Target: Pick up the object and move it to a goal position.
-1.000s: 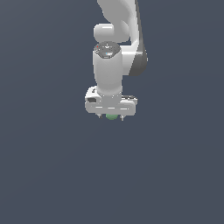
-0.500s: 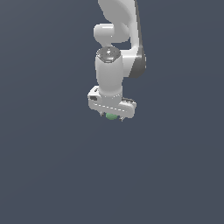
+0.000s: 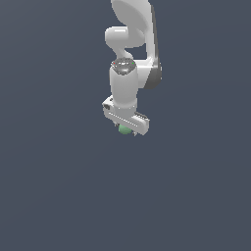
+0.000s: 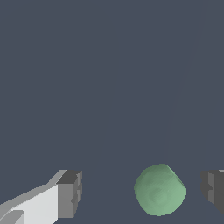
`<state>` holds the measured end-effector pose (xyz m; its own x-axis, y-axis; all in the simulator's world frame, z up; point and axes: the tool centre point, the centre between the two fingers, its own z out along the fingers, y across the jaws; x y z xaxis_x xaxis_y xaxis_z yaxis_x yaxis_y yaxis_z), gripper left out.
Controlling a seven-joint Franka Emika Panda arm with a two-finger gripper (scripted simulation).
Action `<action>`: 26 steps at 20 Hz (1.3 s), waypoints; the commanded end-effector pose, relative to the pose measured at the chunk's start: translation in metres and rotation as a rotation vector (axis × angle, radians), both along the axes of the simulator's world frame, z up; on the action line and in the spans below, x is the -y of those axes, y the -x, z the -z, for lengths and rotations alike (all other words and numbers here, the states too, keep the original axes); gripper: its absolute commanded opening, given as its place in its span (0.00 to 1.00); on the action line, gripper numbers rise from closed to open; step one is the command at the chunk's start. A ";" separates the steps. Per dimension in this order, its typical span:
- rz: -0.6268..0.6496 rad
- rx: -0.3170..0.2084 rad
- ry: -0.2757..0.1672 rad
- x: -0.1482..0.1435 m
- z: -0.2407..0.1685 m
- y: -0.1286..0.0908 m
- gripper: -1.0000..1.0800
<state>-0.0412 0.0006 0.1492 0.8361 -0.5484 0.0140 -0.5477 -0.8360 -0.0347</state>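
Note:
The object, a small matte green ball (image 3: 124, 130), peeks out just beneath the white gripper (image 3: 126, 126) in the exterior view. In the wrist view the ball (image 4: 159, 189) lies between the two dark fingertips (image 4: 70, 192). It sits nearer to one fingertip, and a gap shows on each side of it. The gripper (image 4: 141, 192) is open and straddles the ball without touching it. The exterior view shows the fingertips just below the hand's body.
A plain dark grey-blue surface fills both views. The white arm (image 3: 132, 44) comes down from the top of the exterior view. No other objects or edges appear.
The hand has twisted, so its crossbar now slants down toward the exterior view's right. The wrist has sunk slightly. The green ball has stayed under the gripper.

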 end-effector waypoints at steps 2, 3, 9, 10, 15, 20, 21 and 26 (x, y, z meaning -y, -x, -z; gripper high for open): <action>0.094 -0.006 -0.001 0.000 0.008 0.010 0.96; 0.121 -0.007 -0.001 0.000 0.010 0.013 0.96; 0.280 -0.016 -0.001 -0.001 0.023 0.030 0.96; 0.307 -0.018 -0.001 -0.001 0.025 0.033 0.96; 0.440 -0.024 0.001 0.000 0.036 0.048 0.96; 0.572 -0.030 0.003 0.000 0.045 0.064 0.96; 0.596 -0.031 0.003 0.000 0.047 0.066 0.96; 0.695 -0.035 0.005 0.001 0.053 0.078 0.96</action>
